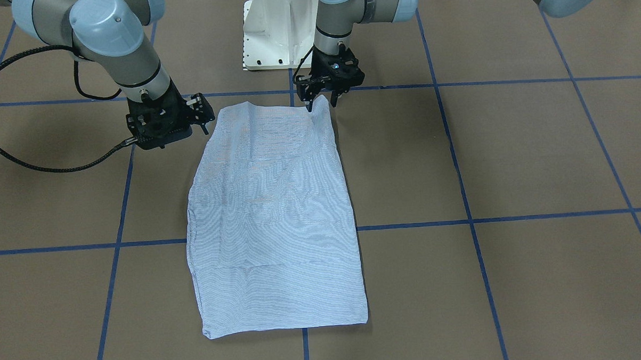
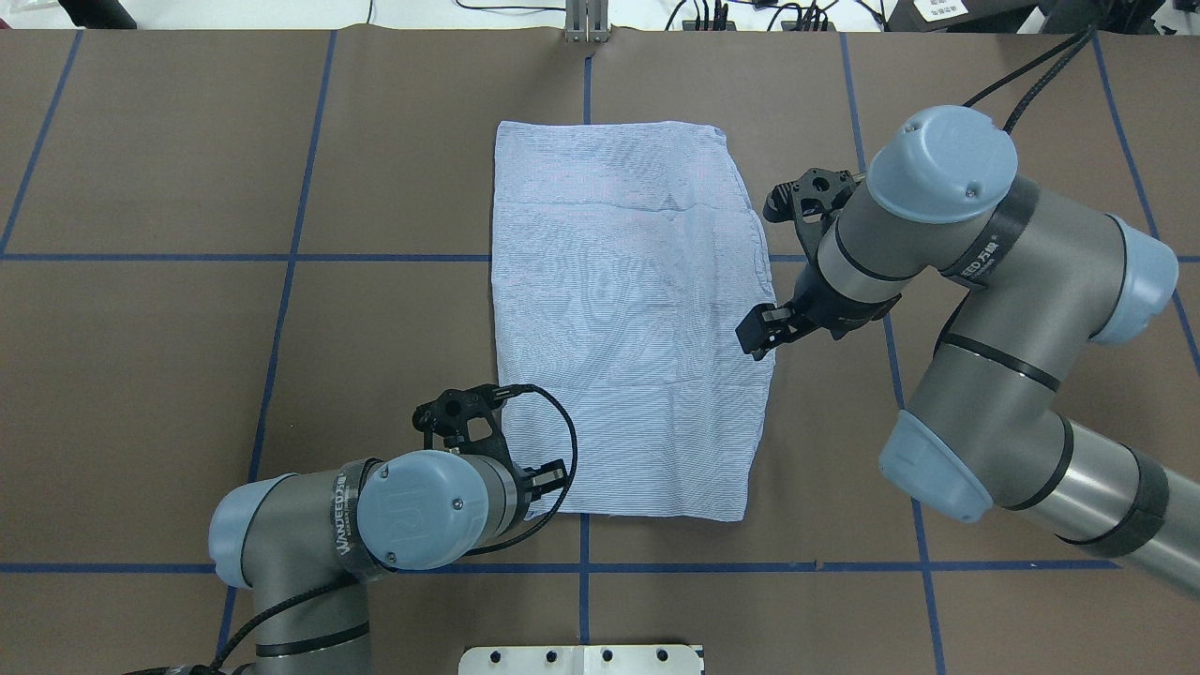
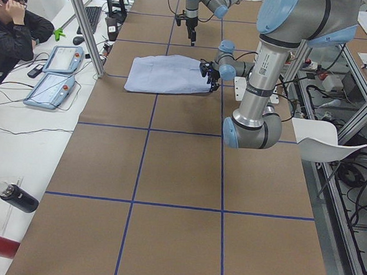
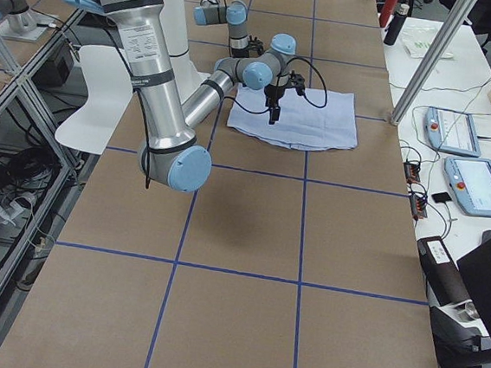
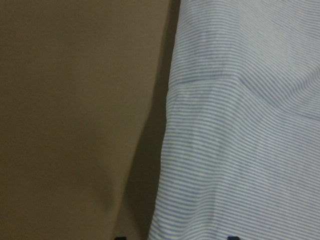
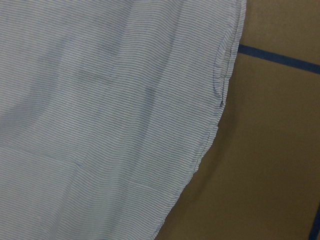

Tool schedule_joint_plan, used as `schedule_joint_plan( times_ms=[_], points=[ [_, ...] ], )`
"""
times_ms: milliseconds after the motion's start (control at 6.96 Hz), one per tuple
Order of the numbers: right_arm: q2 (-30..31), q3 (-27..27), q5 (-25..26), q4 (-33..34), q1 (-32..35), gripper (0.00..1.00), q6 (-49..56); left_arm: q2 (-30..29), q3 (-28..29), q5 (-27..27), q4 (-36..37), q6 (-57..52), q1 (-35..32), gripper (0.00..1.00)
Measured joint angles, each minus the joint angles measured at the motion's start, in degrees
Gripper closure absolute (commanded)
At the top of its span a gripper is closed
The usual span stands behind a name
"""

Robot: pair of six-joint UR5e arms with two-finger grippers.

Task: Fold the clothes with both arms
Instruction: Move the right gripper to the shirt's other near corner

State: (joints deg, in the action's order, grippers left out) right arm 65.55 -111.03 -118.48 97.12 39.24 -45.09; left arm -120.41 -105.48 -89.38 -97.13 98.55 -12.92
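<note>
The clothes are one blue-and-white striped shirt, folded into a long rectangle and lying flat on the brown table. My left gripper is open at the shirt's near left corner, one finger on the cloth and the other just off its edge. In the left wrist view the shirt edge runs between the two fingertips at the bottom. My right gripper hovers open beside the middle of the shirt's right edge, holding nothing. The right wrist view shows a wide stretch of the cloth and the table beyond its edge.
The white pedestal base stands just behind the shirt. Blue tape lines grid the table. A person sits at a side desk with teach pendants. Bottles stand on that desk.
</note>
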Motion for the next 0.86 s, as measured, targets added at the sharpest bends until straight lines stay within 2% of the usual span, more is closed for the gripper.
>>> schedule_joint_plan(
  times_ms=[144,575,863],
  points=[
    [0.0,0.4,0.0,0.0,-0.1,0.0,0.0,0.0,0.1,0.0,0.0,0.3,-0.1,1.0],
    [0.1,0.6,-0.1,0.0,-0.2,0.0,-1.8,-0.2,-0.2,-0.1,0.0,0.6,-0.9,1.0],
    [-0.3,-0.1,0.1,-0.7,-2.2,0.0,-12.3,-0.3,-0.5,-0.2,0.0,0.6,-1.6,1.0]
  ],
)
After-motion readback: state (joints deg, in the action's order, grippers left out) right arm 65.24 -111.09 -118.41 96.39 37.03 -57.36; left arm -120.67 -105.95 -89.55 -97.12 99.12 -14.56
